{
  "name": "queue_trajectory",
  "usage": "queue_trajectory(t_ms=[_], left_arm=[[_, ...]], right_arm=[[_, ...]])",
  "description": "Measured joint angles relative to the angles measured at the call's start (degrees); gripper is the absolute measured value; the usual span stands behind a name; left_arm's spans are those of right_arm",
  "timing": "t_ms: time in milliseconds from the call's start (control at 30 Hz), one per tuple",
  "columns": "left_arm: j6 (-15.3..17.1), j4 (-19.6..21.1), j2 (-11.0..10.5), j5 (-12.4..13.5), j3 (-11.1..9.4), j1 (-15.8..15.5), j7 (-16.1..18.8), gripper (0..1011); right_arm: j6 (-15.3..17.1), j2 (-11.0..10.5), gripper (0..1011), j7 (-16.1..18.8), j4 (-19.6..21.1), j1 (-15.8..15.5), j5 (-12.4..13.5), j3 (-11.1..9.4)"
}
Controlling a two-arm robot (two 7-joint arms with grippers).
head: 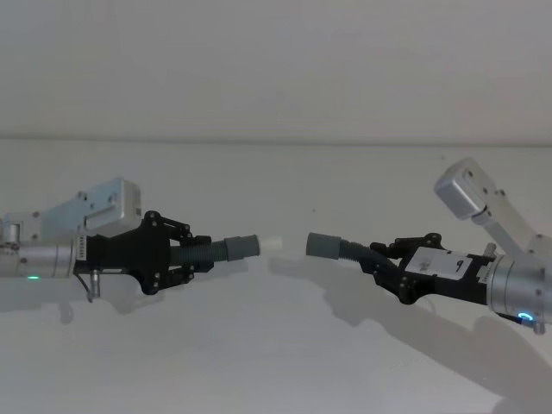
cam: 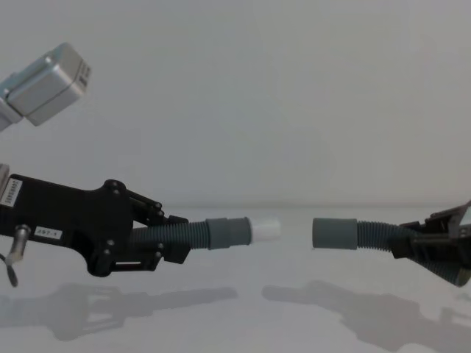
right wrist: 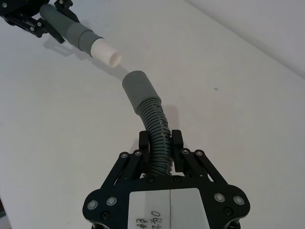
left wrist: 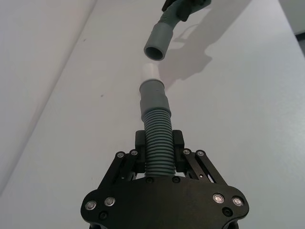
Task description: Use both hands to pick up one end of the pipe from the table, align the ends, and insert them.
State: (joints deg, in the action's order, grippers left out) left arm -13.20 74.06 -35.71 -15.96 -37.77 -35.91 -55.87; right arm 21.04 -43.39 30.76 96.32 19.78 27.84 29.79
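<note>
Gripping short hose (left wrist: 157, 138), curved hose (right wrist: 157, 125), collar mouth (left wrist: 155, 52) hollow

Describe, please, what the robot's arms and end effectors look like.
Both the left end effector and right end effector are black, angular linkages with silver screws. The arms are silver-grey cylinders; the left arm shows a green light, the right arm a blue light. The right end effector carries a white handwritten label.
</note>
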Motion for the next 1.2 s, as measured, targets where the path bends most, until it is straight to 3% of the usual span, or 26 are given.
queue_trajectory(t_ms=[367,867,1200], left_arm=[[-1.9,1.5,-1.7,0.2,-0.3,-0.2,-1.5,320],[-2.7,2.2,-2.3,0.3,-0.5,-0.3,-2.1,320],[-2.8,2.3,-2.5,0.3,-0.5,-0.3,-2.3,320]], right_arm=[[0.7,-0.6,265,1.4,1.3,0.4,-0.5,0.2],[1.1,-1.8,265,3.3,3.6,1.3,-0.5,0.7],[2.2,-1.5,265,3.9,3.5,2.9,-0.5,1.7]])
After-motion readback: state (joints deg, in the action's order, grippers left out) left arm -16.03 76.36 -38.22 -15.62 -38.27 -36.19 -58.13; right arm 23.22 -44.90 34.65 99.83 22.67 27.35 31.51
